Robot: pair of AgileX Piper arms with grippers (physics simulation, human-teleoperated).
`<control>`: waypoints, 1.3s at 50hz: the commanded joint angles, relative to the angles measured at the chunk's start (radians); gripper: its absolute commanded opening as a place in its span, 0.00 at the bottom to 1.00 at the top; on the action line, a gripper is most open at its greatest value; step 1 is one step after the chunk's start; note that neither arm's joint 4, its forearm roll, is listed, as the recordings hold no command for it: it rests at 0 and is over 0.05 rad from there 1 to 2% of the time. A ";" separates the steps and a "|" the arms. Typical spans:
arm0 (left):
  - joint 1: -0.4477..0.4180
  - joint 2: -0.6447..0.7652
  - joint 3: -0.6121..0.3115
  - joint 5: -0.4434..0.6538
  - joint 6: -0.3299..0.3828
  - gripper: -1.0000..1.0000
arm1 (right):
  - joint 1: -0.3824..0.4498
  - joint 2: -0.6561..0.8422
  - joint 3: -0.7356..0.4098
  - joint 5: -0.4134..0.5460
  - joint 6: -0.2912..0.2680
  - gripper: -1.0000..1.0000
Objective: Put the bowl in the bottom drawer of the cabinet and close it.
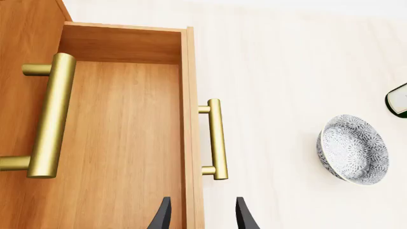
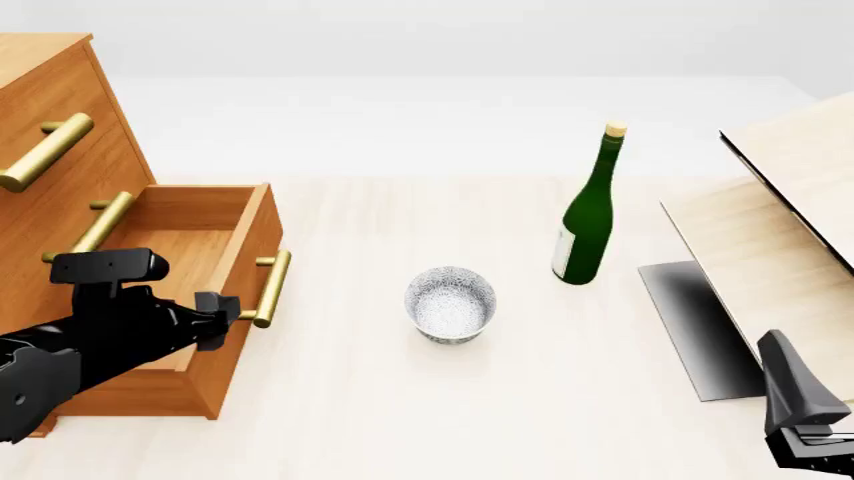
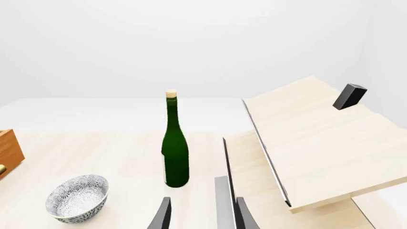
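Note:
The speckled white-grey bowl [image 2: 451, 303] stands upright on the table, right of the cabinet [image 2: 54, 110]. It also shows in both wrist views as the bowl [image 1: 353, 149] and the bowl [image 3: 77, 198]. The bottom drawer [image 2: 200, 235] is pulled out and its inside looks empty. Just short of its brass handle [image 1: 216, 139], my left gripper [image 1: 202, 217] is open, one finger on each side of the drawer's front panel, holding nothing. In the front view this left gripper [image 2: 220, 306] sits by the handle [image 2: 271, 288]. My right gripper [image 3: 203, 217] is open and empty, low at the near right [image 2: 801, 420].
A tall green bottle [image 2: 587, 215] stands behind and to the right of the bowl. Slanted pale wood panels [image 2: 787, 200] with a dark grey sheet [image 2: 694, 320] fill the right side. The middle drawer's handle [image 1: 49, 117] juts out above the open drawer.

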 commanded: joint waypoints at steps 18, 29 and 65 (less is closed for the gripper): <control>-0.011 0.084 0.025 -0.056 -0.010 1.00 | 0.000 0.000 0.000 0.000 0.000 1.00; -0.032 0.102 0.023 -0.064 -0.020 1.00 | 0.000 0.000 0.000 0.000 0.000 1.00; -0.086 0.185 0.000 -0.105 -0.030 1.00 | 0.000 0.000 0.000 0.000 0.000 1.00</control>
